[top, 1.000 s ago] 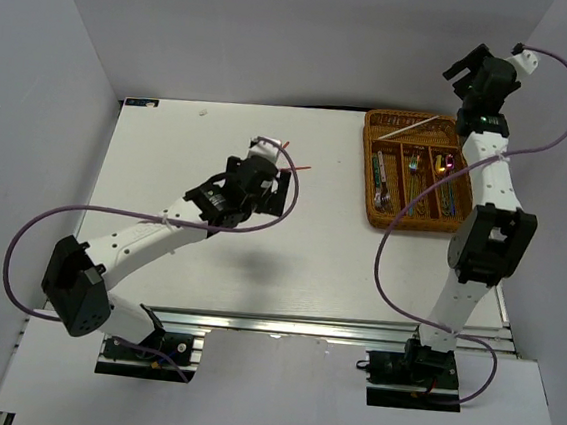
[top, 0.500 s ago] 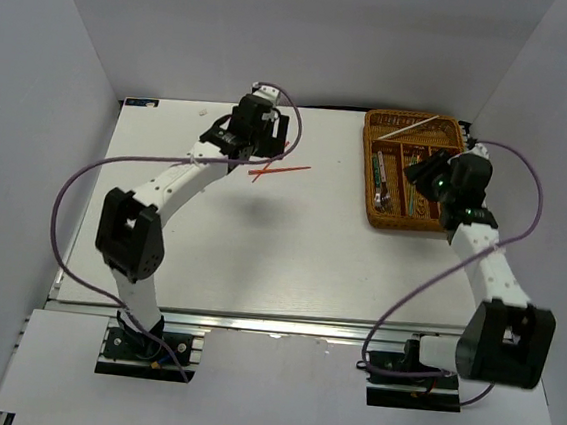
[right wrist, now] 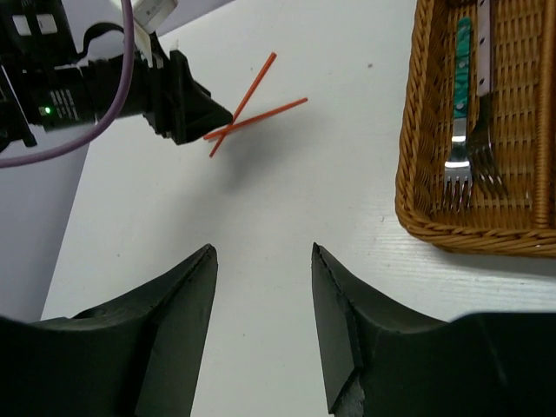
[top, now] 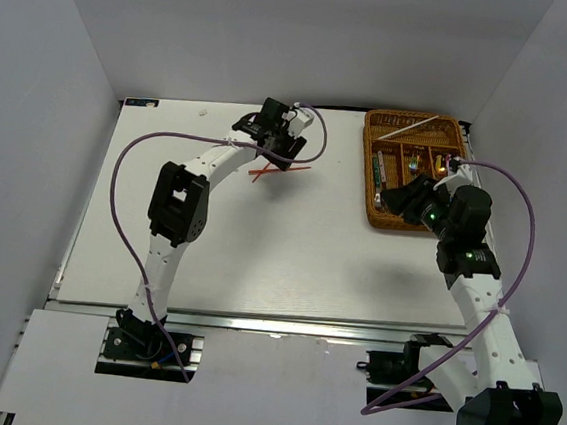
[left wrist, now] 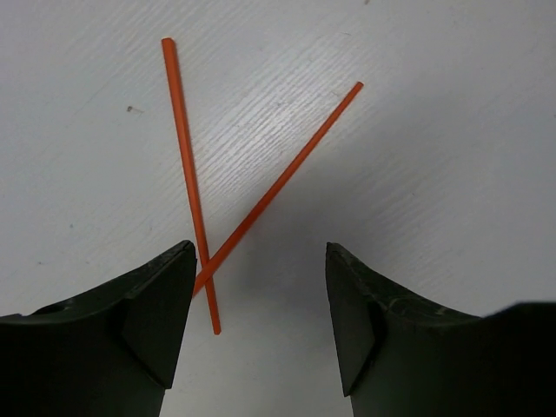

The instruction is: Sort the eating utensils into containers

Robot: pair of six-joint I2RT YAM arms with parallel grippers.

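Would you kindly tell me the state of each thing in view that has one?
red chopsticks: crossed, lying loose on the table.
left gripper: jaws open, poised over the chopsticks.
right gripper: jaws open, empty.
wicker tray: partly filled; forks lie inside.

White table [top: 259,260] has a wood-grain surface. Two red chopsticks [top: 290,168] lie crossed on it towards the far middle. A brown wicker tray [top: 367,165] sits at the far right corner, well apart from them.
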